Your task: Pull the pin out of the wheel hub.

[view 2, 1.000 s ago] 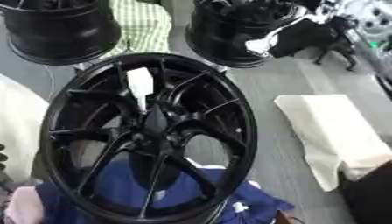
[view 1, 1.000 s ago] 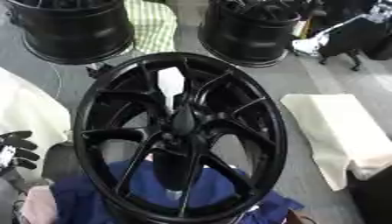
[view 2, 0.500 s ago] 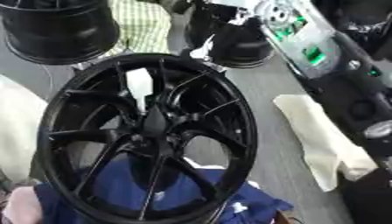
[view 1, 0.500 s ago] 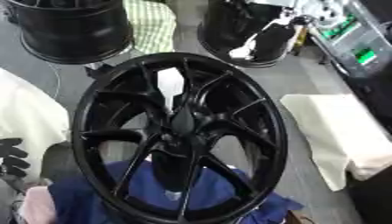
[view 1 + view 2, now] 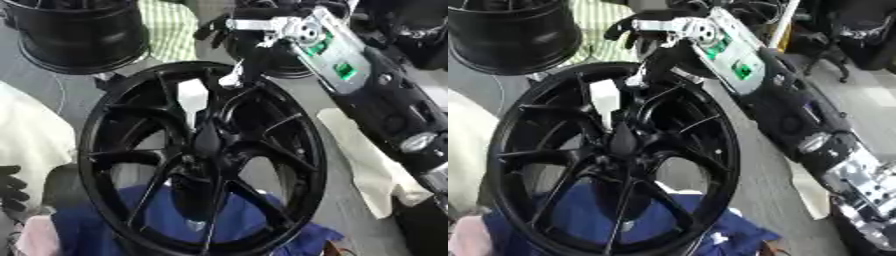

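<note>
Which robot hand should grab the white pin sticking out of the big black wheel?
Probably the right hand. Its arm reaches in from the upper right, and the hand hangs just above the wheel hub, close to the white pin. The left hand sits low at the left edge.

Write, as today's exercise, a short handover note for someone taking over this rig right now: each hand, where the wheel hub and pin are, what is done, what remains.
Right hand: reaching in from the upper right, above the far rim of the wheel hub, fingers open, holding nothing.
Left hand: idle at the left edge, fingers relaxed.
Wheel hub: black, spoked, resting over a blue cloth.
Pin: white, seated in the hub just beyond its centre.
Done: the approach only; the hand is not touching the pin.
Left: lower the right hand, grasp the pin, pull it out.
</note>
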Controlling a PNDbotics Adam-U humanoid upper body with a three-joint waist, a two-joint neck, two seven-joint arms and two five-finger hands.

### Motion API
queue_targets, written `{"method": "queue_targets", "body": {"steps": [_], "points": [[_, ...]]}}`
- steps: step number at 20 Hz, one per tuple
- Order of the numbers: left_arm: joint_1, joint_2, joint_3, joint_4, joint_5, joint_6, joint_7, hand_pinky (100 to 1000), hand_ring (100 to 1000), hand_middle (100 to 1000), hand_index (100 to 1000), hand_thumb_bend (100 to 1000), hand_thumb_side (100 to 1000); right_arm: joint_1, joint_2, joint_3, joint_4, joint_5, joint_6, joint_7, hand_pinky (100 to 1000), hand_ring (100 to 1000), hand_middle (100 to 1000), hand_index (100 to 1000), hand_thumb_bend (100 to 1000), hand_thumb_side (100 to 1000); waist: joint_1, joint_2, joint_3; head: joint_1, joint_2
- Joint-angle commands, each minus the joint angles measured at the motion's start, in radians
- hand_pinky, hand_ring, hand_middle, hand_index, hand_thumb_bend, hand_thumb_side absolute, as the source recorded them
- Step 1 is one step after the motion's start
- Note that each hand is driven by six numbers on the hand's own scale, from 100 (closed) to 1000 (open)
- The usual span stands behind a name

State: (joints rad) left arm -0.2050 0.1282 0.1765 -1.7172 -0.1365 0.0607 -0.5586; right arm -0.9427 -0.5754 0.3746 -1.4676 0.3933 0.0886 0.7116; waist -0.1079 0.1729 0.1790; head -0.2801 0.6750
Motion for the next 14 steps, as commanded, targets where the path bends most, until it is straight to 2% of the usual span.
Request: {"method": "queue_targets", "body": {"steps": [1, 7, 14], "points": [[-0.012, 0.001, -0.003, -0.022, -0.002, 0.001, -0.006, 565, 594, 581, 789, 100, 678, -0.021, -0.009, 0.005, -0.038, 0.001, -0.002, 0.031, 791, 879, 912, 955, 388, 294, 0.004, -0.012, 0.000, -0.005, -0.003], [-0.011, -0.001, -0.005, -0.022, -0.003, 0.001, -0.009, 565, 595, 581, 790, 100, 678, -0.018, 0.008, 0.018, -0.036, 0.004, 0.003, 0.060, 787, 871, 893, 945, 383, 287, 0.004, -0.012, 0.002, -0.011, -0.002], [-0.015, -0.003, -0.008, -0.023, -0.003, -0.002, -0.013, 564, 596, 581, 791, 100, 676, -0.016, 0.032, 0.019, 0.024, 0.024, -0.001, 0.056, 783, 864, 877, 941, 376, 281, 0.008, -0.010, 0.006, -0.025, -0.001]]}}
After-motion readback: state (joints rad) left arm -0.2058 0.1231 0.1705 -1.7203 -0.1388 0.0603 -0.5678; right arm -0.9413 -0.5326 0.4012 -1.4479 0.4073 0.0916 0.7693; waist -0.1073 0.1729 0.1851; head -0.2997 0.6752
